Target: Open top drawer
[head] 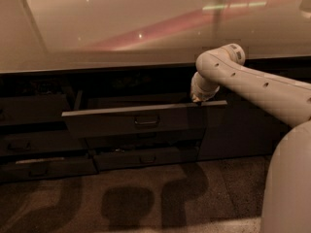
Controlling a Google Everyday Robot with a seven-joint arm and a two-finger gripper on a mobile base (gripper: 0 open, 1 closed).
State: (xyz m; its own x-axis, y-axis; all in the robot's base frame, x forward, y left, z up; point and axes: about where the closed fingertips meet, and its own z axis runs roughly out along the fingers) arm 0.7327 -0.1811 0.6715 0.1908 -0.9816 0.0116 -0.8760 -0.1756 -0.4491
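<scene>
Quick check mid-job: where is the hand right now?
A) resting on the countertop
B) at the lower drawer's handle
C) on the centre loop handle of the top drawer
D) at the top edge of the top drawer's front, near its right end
D: the hand sits at the upper edge of the top drawer front, towards its right end, well right of the loop handle.
</scene>
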